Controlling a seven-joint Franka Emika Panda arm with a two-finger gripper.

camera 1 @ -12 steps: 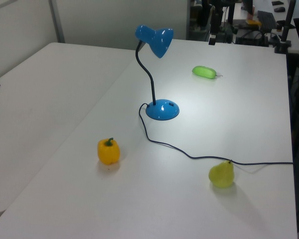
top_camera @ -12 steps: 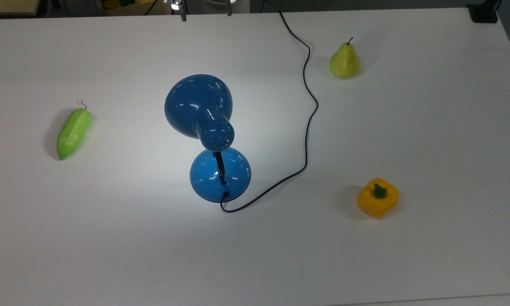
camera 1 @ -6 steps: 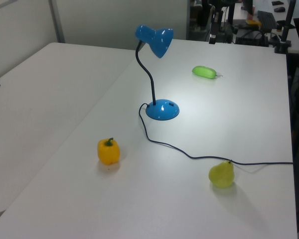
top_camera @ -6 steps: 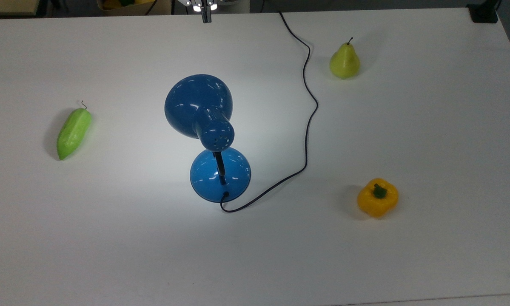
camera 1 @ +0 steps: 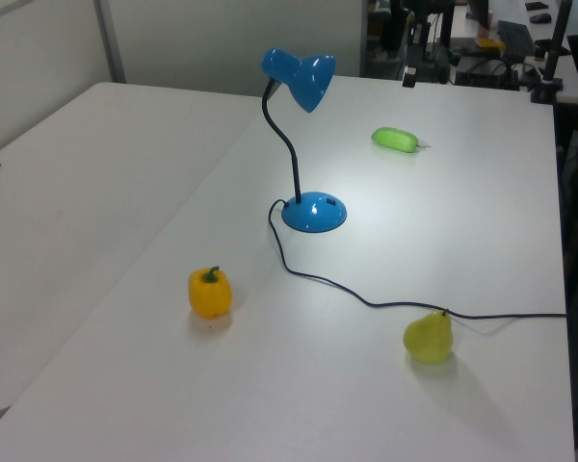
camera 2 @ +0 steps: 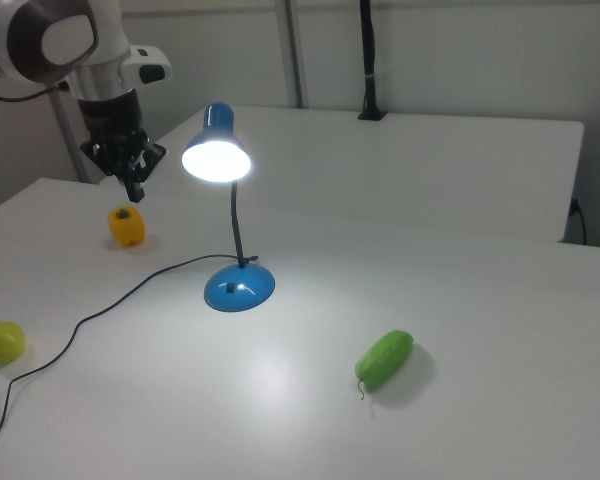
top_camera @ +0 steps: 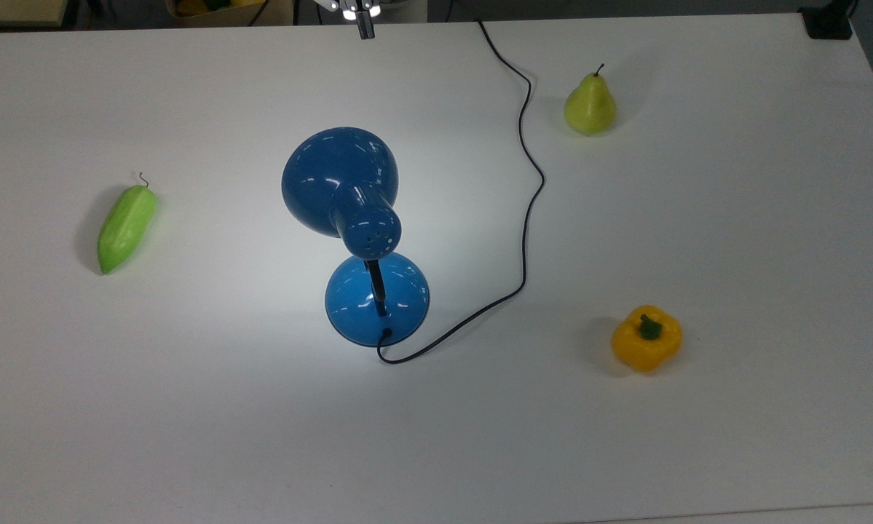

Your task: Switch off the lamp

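The lit lamp (camera 2: 229,210) stands upright, shade aimed down toward the right view's front; claw (camera 2: 133,187) pressed together.

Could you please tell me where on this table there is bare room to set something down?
The white table is barest along the top view's bottom edge, below the glossy blue desk lamp and yellow bell pepper. Another open patch lies between the green cucumber and the lamp. The thin black cord, beside the green-yellow pear, clutters the stretch between lamp and pear.
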